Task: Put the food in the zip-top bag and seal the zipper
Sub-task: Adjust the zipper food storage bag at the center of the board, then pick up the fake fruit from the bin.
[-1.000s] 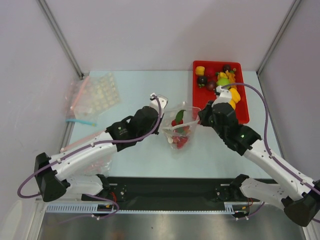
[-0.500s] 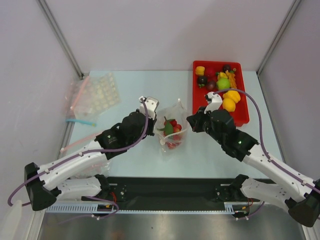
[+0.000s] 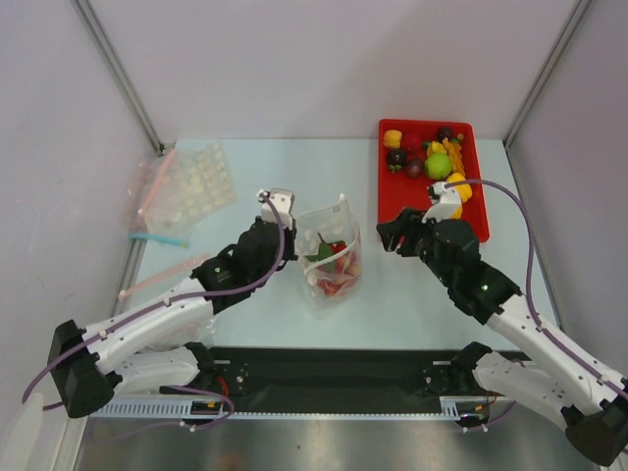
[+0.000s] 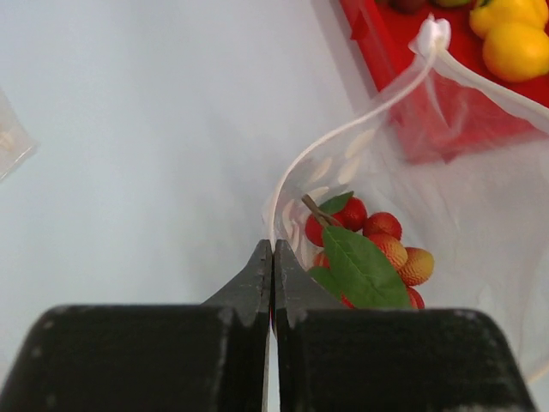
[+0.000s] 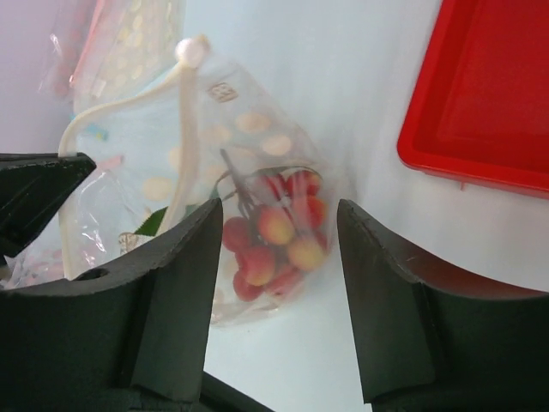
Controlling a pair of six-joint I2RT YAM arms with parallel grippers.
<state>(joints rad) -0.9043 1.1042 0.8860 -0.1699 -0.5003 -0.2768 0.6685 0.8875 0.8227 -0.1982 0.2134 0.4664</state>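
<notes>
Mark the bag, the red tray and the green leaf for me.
bag [image 3: 332,224], top view, clear upper wall.
red tray [image 3: 400,196], top view, bare floor by its left rim.
green leaf [image 4: 360,268], left wrist view, middle of the leaf.

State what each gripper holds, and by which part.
The left gripper pinches the bag by its whitish rim; the right gripper is open and holds nothing.

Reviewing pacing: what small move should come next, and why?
Probably the right gripper reaches to the red tray for another piece: it is open and empty, food lies there, and the left gripper pinches the zip-top bag at its rim, mouth open.
</notes>
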